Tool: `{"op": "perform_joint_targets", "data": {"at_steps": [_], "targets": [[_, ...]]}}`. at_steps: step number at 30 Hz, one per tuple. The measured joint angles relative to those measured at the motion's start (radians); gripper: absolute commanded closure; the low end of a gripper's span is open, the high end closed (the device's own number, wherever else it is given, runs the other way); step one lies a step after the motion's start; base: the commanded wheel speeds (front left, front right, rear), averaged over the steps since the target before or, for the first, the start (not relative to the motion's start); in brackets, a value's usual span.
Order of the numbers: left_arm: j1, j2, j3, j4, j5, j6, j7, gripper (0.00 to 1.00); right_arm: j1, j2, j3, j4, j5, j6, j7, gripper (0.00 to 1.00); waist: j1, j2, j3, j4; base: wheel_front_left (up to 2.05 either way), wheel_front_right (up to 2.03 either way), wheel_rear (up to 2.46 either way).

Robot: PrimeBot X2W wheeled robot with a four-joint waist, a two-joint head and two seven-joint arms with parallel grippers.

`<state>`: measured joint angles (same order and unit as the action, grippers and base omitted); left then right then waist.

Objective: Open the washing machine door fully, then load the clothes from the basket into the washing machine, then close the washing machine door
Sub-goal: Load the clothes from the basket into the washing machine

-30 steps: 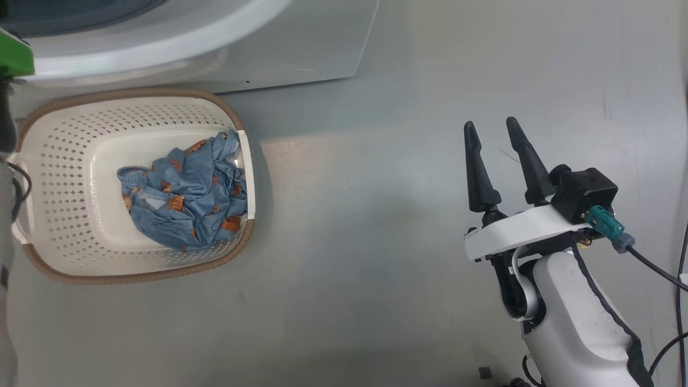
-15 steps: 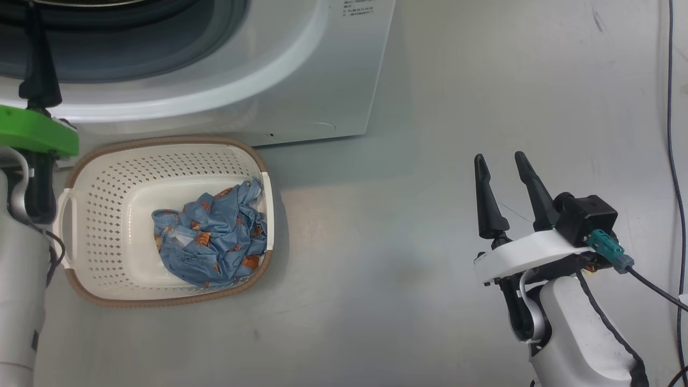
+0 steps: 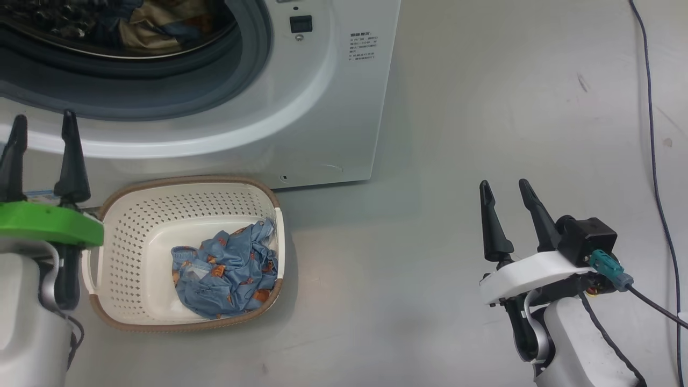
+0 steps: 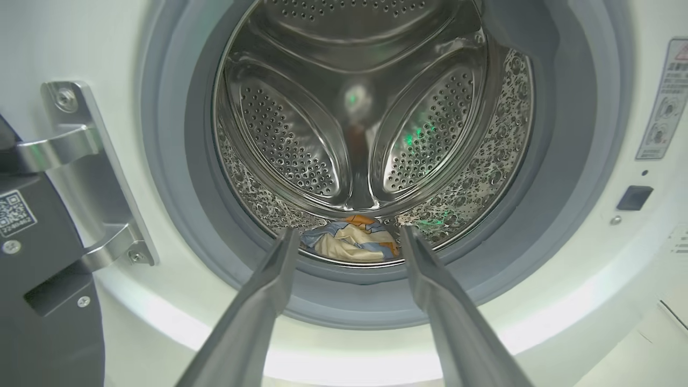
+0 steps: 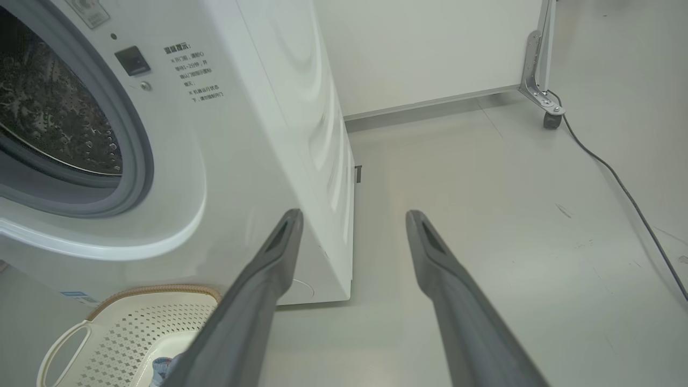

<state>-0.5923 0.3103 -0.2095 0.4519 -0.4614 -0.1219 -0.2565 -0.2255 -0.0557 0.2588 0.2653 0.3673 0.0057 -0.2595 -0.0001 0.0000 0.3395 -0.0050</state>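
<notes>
The washing machine (image 3: pixel 333 107) stands at the top of the head view with its steel drum (image 4: pixel 355 107) uncovered. One light blue, cream and orange garment (image 4: pixel 352 244) lies on the drum floor. The washing machine door (image 4: pixel 37 301) hangs swung open on its hinge at the left edge of the left wrist view. The cream basket (image 3: pixel 134 226) sits on the floor before the machine and holds blue clothes (image 3: pixel 226 274) with orange prints. My left gripper (image 3: pixel 43 119) is open and empty, pointing at the drum mouth (image 4: pixel 349 232). My right gripper (image 3: pixel 504 185) is open and empty over bare floor, far right of the basket.
A dark cable (image 3: pixel 653 134) runs along the grey floor at the right. In the right wrist view, my right gripper (image 5: pixel 355 215) faces the machine's right side, with a white wall panel (image 5: pixel 430 48) and a castor leg (image 5: pixel 548 107) behind.
The head camera has lifted, so the machine's opening has come into view and the basket sits lower in it. My left gripper has drawn back from the drum mouth. Both grippers stay open.
</notes>
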Motion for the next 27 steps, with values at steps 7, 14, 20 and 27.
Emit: {"op": "perform_joint_targets", "data": {"at_steps": [7,14,20,27], "targets": [[0.115,-0.030,0.072,-0.086,0.007,0.000,0.000,0.00,0.029,0.001,-0.008,0.008,0.000,0.014,0.000,0.00,0.0000,0.0000,-0.056,0.004,0.00,0.00,0.00],[0.253,-0.037,0.137,-0.141,0.033,0.011,0.000,0.00,0.052,0.002,-0.010,0.016,0.000,0.025,0.000,0.00,0.0000,0.0000,-0.105,0.005,0.00,0.00,0.00],[0.361,-0.080,0.154,-0.189,0.071,0.021,0.000,0.00,0.082,0.005,-0.038,0.017,-0.002,0.029,0.000,0.00,0.0000,0.0000,-0.144,0.004,0.00,0.00,0.00],[0.451,-0.108,0.186,-0.239,0.097,0.029,0.000,0.00,0.119,0.007,-0.052,0.014,-0.009,0.032,0.000,0.00,0.0000,0.0000,-0.180,0.016,0.00,0.00,0.00]]}}
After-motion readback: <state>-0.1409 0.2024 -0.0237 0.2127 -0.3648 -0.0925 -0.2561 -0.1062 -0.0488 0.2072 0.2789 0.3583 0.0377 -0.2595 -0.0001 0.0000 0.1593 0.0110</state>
